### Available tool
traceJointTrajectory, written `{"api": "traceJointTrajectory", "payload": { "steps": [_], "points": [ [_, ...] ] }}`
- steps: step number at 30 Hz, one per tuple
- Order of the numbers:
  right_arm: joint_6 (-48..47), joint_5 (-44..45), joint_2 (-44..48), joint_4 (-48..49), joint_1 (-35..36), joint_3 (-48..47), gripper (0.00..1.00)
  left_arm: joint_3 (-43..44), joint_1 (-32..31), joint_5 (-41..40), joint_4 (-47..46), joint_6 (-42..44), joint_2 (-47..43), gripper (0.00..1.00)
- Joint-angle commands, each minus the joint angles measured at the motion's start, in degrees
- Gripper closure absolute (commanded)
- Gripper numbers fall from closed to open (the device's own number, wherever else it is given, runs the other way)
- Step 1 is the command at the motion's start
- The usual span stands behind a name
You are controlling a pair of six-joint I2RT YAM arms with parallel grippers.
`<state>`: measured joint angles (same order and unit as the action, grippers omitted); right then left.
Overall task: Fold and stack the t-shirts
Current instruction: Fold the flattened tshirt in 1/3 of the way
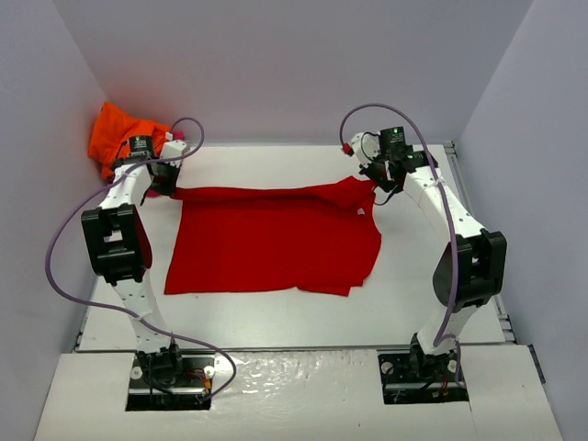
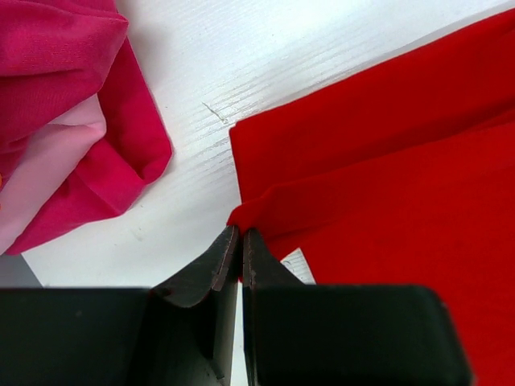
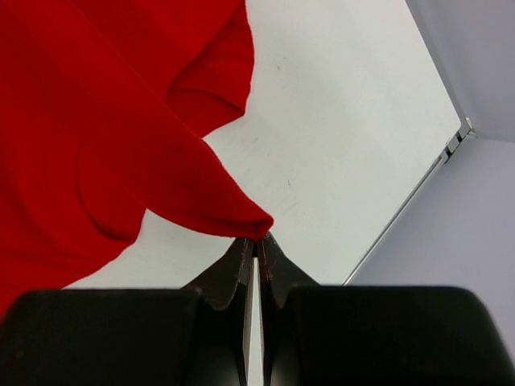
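White surface (image 1: 276, 317), red shirt (image 1: 266, 243) spread at centre.
Left and right jaws pinch its upper corners; lift evenly, keeping that edge taut.

White desk (image 1: 276, 317), faint grain; a small scratch (image 2: 214, 112) ahead of the left tool (image 2: 240, 235). One red shirt (image 1: 266, 243) lies spread between the two tools, a far corner meeting each tool's tip. Ahead and right of the right tool (image 3: 259, 240), bare desk to the edge. A pink shirt (image 2: 72, 121) is bunched ahead-left of the left tool, apart from the red. An orange shirt (image 1: 115, 133) is heaped beyond it.
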<state>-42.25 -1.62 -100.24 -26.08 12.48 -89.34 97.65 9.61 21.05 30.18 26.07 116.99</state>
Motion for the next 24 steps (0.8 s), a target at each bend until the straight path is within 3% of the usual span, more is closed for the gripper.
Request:
{"api": "traceJointTrajectory", "payload": {
  "steps": [1,11,12,13,15,18,19,21,24],
  "points": [
    [-1.58,-0.6,3.28,-5.09,1.73,2.87,1.0,-0.82,0.69,1.25,-2.42,2.36,-4.73,1.0],
    [-1.57,-2.16,4.81,-7.84,2.11,7.92,1.0,-5.24,0.57,5.55,0.79,4.09,-8.3,1.0],
    [-1.23,-2.13,4.37,-7.89,2.11,8.63,0.95,-5.44,0.47,5.85,1.9,4.24,-8.44,1.0],
    [-0.27,-1.97,3.57,-8.43,2.11,8.93,0.72,-5.23,0.34,6.01,3.29,4.63,-8.4,1.0],
    [-0.29,-2.35,2.67,-11.63,2.11,9.09,0.69,-4.61,0.74,7.29,7.66,4.86,-8.26,0.99],
    [-2.13,-4.02,3.76,-16.01,2.04,11.66,0.53,-7.94,2.06,10.8,10.55,6.27,-11.8,0.91],
    [-3.19,-4.24,5.21,-16.37,1.91,12.59,0.46,-10.46,2.37,11.78,9.76,6.81,-13.44,0.86],
    [-4.78,-4.76,8.02,-16.37,1.64,14.24,0.27,-14.96,2.52,12.06,7.1,7.96,-17.84,0.61],
    [-5.16,-5.52,9.46,-16.37,1.09,12.61,0.28,-15.87,2.55,11.28,5.37,8.1,-20.92,0.58]
  ]
}}
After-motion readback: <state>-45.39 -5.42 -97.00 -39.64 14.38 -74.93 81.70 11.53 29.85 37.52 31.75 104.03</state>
